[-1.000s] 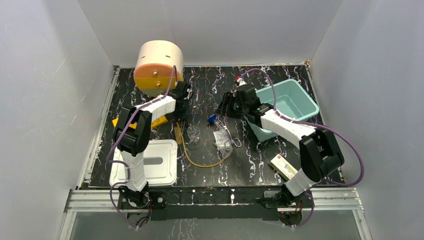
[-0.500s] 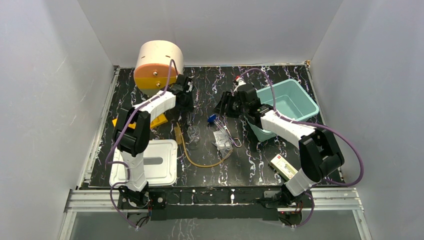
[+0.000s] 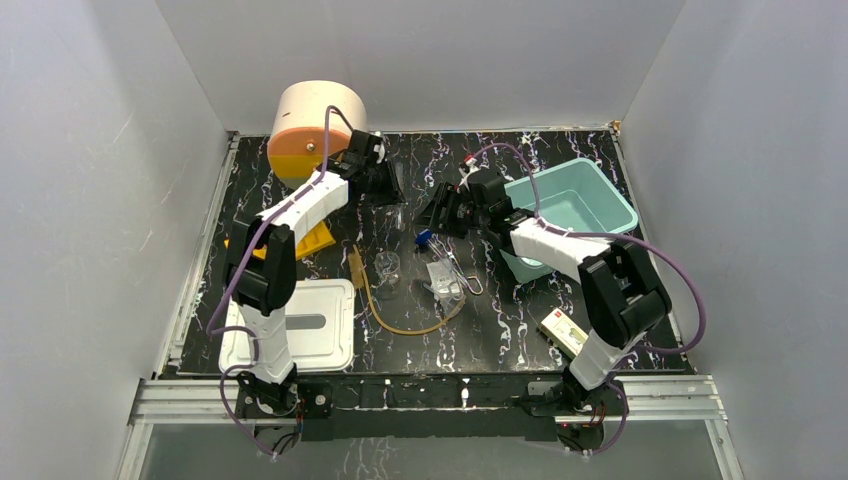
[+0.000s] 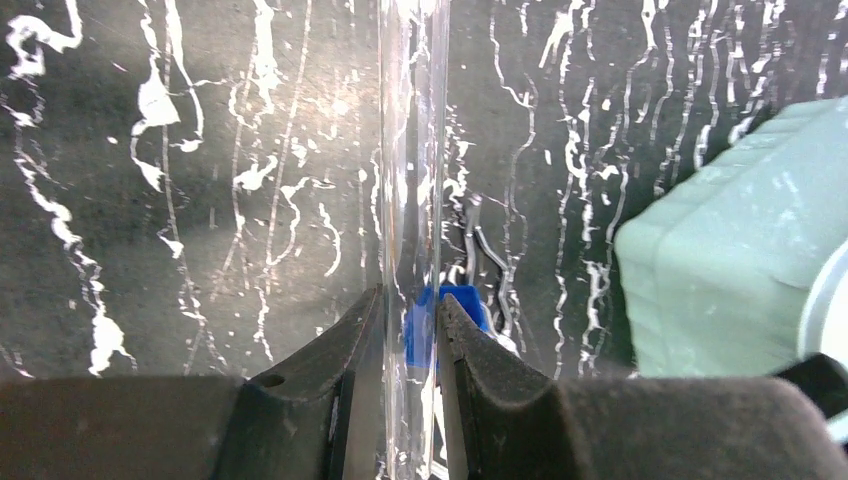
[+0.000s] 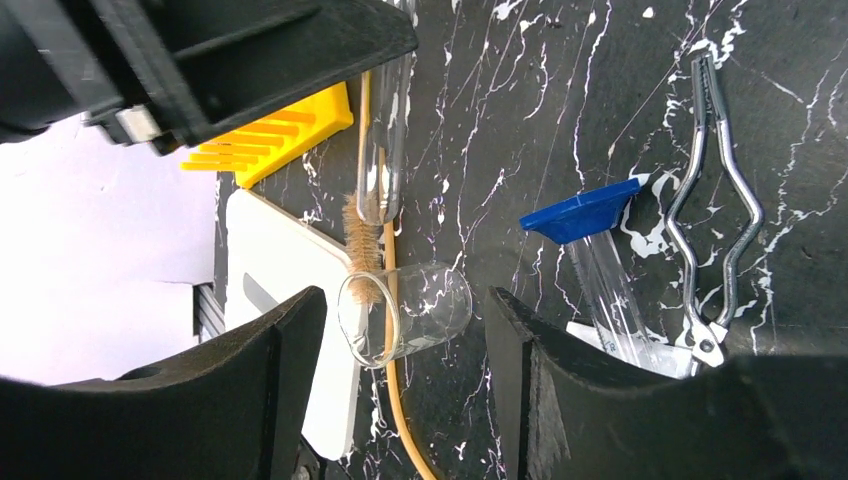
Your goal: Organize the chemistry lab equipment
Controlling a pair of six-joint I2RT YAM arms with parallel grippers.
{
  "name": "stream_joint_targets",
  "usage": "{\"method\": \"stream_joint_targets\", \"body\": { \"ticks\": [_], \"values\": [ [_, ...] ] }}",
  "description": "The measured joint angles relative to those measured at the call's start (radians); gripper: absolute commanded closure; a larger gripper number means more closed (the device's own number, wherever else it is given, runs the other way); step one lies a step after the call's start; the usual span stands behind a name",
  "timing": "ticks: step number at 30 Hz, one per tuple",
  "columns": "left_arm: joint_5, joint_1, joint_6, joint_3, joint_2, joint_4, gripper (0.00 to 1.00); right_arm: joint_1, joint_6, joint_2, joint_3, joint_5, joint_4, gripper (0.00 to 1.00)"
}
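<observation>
Glass tube [image 4: 410,150]: clamped in the left gripper [image 3: 386,182] over the middle of the table [image 3: 520,320], its rounded end sticking out free.
Left gripper: narrow, fingers [image 4: 330,350] pressed on both sides of the tube.
Right gripper [image 3: 440,210]: jaws wide, holding nothing, just right of the tube.
Below the grippers: tiny clear glass flask [image 5: 405,315] standing upright, touching the amber rubber hose [image 3: 400,325]; blue-tipped piece [image 5: 583,210], wire metal clamp [image 5: 715,200] and clear packet [image 3: 445,280] clustered to its right.
Further out: orange-yellow holed rack [image 3: 315,240] left, white tray [image 3: 300,325] near left, drum [image 3: 315,130] far left, teal bin [image 3: 575,205] right.
Change: the left gripper has carried the tube farther back; the right gripper has shifted left towards it, jaws slightly wider.
</observation>
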Motion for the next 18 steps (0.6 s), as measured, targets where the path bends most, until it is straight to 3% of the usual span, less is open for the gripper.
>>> {"method": "stream_joint_targets", "body": {
  "ticks": [14, 18],
  "values": [
    [0.103, 0.000, -0.150, -0.050, -0.068, 0.056, 0.83, 0.000, 0.070, 0.091, 0.044, -0.079, 0.069, 0.32],
    [0.111, 0.000, -0.164, -0.051, -0.074, 0.059, 0.83, 0.000, 0.085, 0.122, 0.070, -0.096, 0.082, 0.37]
  ]
}}
